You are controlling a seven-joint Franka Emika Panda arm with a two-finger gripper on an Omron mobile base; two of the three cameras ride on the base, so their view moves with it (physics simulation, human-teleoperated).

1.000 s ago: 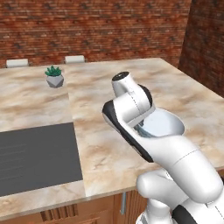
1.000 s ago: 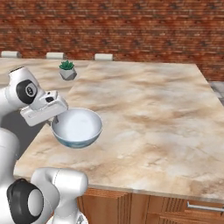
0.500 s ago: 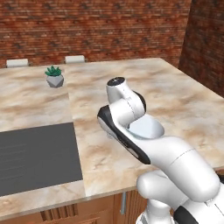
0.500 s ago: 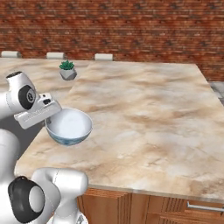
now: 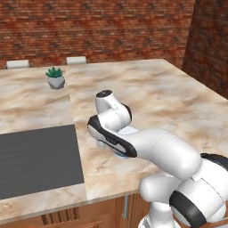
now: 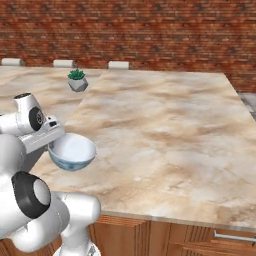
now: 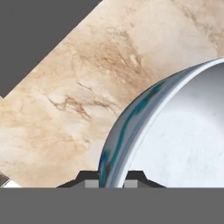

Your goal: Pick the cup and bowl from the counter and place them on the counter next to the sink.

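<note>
1. The gripper [image 7: 111, 180] is closed on the rim of the bowl [image 6: 72, 151], one fingertip on each side of the wall, seen from the hand camera.
2. In the right base view the bowl hangs just above the marbled counter [image 6: 165, 125], upright, near the front edge.
3. The sink [image 5: 38, 158], a dark grey basin, lies just left of the arm in the left base view.
4. A small potted plant [image 5: 55, 78] stands well apart, toward the brick wall [image 5: 98, 26].
</note>
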